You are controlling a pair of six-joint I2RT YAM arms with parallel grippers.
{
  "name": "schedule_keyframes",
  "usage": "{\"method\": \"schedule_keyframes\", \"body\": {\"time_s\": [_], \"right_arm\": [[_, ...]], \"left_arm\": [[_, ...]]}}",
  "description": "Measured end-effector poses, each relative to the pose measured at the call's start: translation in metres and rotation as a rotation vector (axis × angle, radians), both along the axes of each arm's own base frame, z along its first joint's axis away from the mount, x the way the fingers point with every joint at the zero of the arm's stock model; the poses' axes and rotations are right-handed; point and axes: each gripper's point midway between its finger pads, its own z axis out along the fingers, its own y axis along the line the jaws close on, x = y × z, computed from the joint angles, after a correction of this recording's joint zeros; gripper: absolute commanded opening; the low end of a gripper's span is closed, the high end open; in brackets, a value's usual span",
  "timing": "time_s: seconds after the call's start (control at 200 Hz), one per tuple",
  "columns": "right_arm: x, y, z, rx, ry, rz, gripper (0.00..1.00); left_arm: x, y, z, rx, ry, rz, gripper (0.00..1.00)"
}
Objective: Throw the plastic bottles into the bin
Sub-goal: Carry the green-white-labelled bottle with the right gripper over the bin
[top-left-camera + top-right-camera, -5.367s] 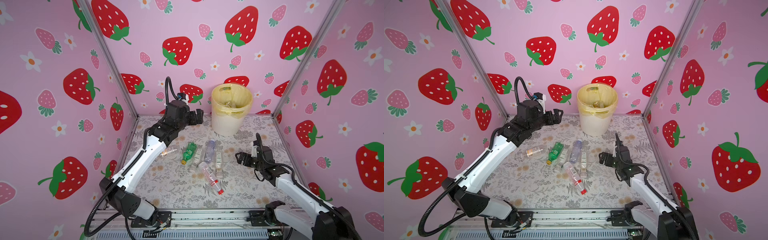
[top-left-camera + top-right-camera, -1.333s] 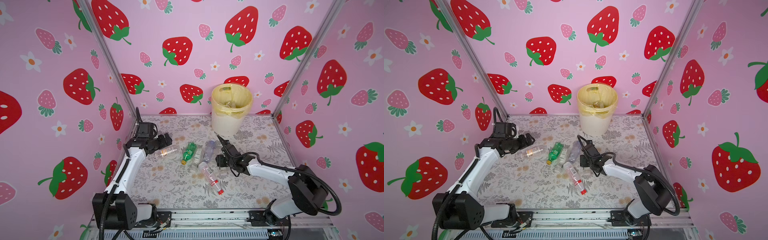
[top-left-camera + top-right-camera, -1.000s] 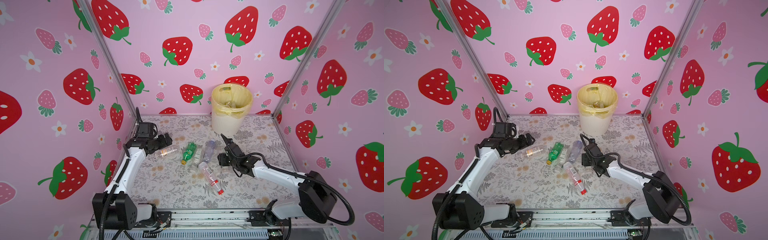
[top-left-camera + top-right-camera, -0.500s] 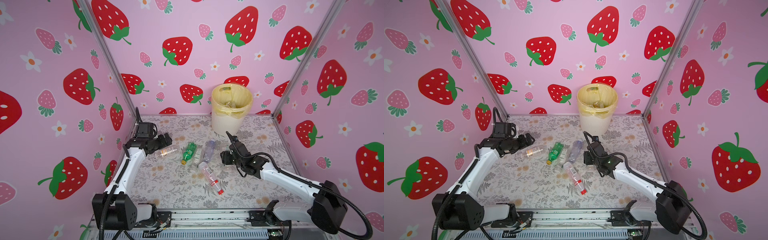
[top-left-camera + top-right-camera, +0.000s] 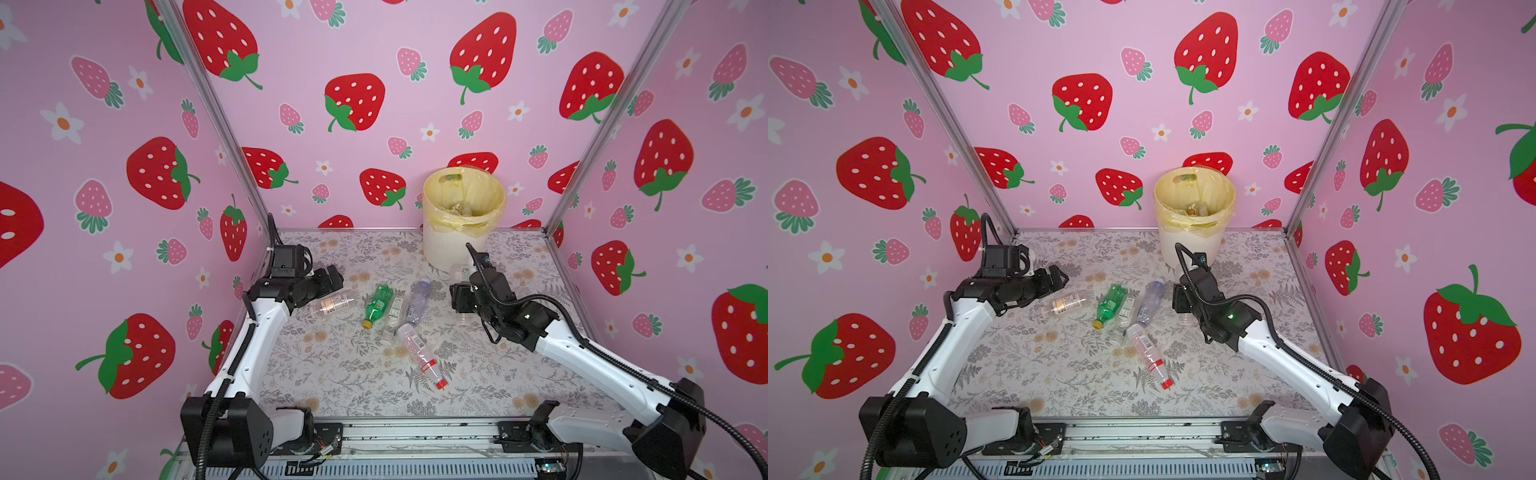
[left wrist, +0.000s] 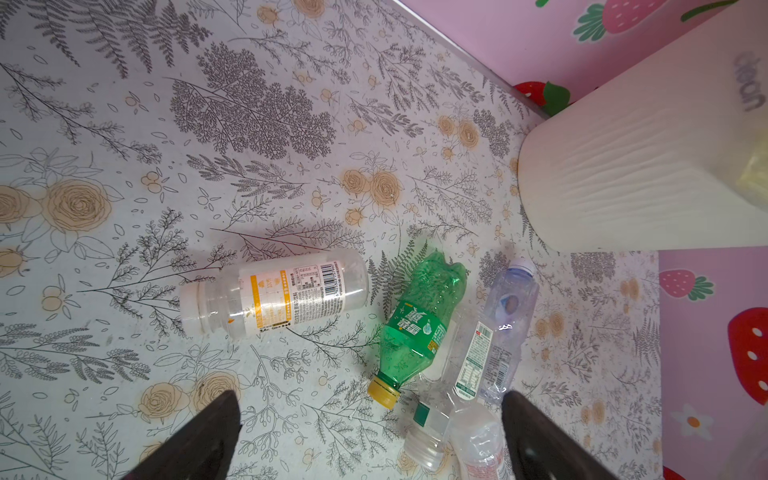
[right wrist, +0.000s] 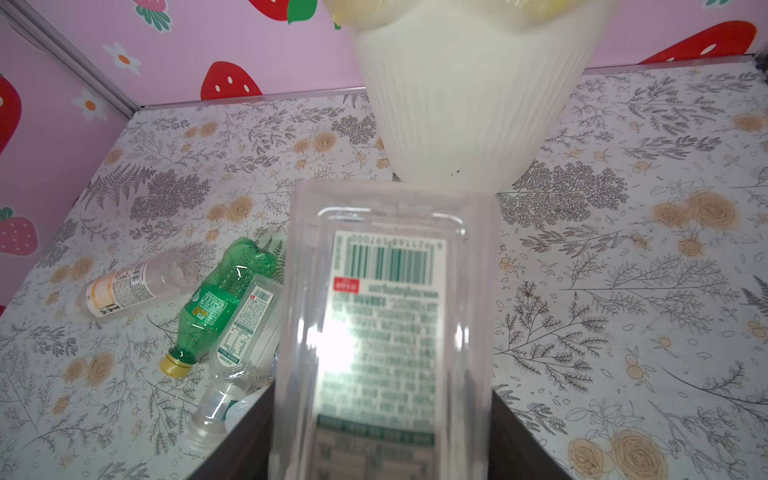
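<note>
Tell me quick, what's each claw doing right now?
Left gripper: open, holding nothing.
Right gripper: shut on a clear bottle.

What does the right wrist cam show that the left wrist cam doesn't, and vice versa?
Right wrist only: a clear bottle with a green barcode label, gripped in the right end effector and filling the middle of the view.
Left wrist only: the pale blue bottle with a white cap, and the left end effector, open and empty.
Both: the bin wall, the green bottle with a yellow cap, the orange-label bottle and the flowered table.
</note>
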Motion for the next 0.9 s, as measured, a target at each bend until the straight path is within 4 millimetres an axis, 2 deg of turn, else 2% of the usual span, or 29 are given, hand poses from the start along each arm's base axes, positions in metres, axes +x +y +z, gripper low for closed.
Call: {"method": "schedule_keyframes", "body": {"time_s": [0.42,0.675,0.9], "right_arm": [[0.018,-0.019,0.065,0.008,-0.157,-0.048,0.65],[0.030,-0.029,0.090,0.020,-0.225,-0.068,0.65],[0.054,-0.038,0.113,0.046,-0.299,-0.093,0.65]], "left_arm": [[-0.003,-0.001,0.010,-0.008,-0.033,-0.003,0.99],[-0.002,-0.003,0.008,-0.019,-0.025,-0.009,1.00],[-0.002,-0.005,0.008,-0.030,-0.026,-0.016,1.00]]}}
